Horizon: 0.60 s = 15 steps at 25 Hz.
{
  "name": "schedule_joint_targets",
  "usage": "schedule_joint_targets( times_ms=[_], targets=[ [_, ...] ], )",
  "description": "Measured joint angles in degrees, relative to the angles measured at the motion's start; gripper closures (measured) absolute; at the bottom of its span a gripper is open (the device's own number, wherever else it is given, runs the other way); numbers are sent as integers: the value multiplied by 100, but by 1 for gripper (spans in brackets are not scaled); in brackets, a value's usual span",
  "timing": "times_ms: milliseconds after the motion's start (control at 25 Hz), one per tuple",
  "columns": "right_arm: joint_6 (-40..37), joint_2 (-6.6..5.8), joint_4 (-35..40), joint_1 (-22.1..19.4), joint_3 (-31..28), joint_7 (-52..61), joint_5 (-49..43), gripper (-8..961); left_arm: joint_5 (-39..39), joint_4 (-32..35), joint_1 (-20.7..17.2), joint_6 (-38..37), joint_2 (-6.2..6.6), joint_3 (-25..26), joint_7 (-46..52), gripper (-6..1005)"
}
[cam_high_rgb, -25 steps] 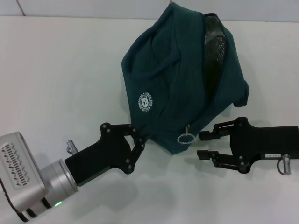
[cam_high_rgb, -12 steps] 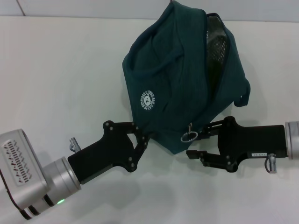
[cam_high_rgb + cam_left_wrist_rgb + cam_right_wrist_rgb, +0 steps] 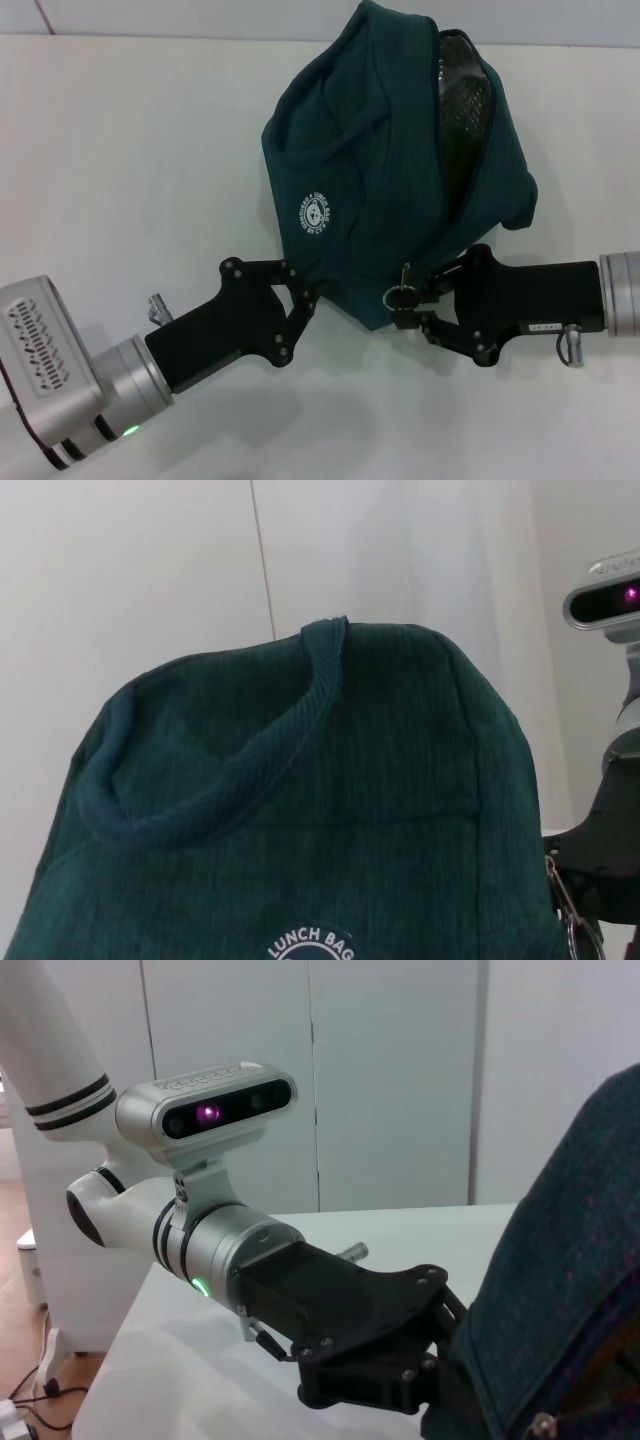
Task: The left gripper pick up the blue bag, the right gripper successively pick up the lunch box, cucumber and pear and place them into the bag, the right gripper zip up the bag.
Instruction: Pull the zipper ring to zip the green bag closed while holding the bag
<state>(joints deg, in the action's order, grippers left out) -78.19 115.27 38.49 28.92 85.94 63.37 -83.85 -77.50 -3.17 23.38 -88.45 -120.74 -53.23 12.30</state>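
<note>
The blue bag lies tilted on the white table, its zipper slit partly open over a dark mesh and foil lining. My left gripper is shut on the bag's lower edge, below the round white logo. My right gripper has come in from the right, and its fingers are closing around the ring zipper pull at the bag's lower corner. The left wrist view shows the bag and a loop handle up close. The right wrist view shows the left gripper at the bag. Lunch box, cucumber and pear are out of view.
The white table stretches to the left of and behind the bag, with a wall seam along its far edge. In the right wrist view the left arm's silver wrist and its camera stand over the table's near side.
My right gripper moved left toward the bag and is closing onto the ring zipper pull. The left gripper shifted slightly right, still holding the bag.
</note>
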Motion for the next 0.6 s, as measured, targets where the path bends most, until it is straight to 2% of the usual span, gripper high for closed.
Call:
schedule_joint_targets(
  times_ms=[280,480,600],
  targets=[
    [-24,3,8,-46,-15,-443,33,803,6,1,-1,10,-2,-3,-6,945],
    [1,41,9,-130,-24,-860,146,928,7,0,-24,8,-2,-2,-28,945],
    [63,56,9,-202,-22,-1007,279,924,7,0,-25,16,-2,-2,-30,945]
  ],
)
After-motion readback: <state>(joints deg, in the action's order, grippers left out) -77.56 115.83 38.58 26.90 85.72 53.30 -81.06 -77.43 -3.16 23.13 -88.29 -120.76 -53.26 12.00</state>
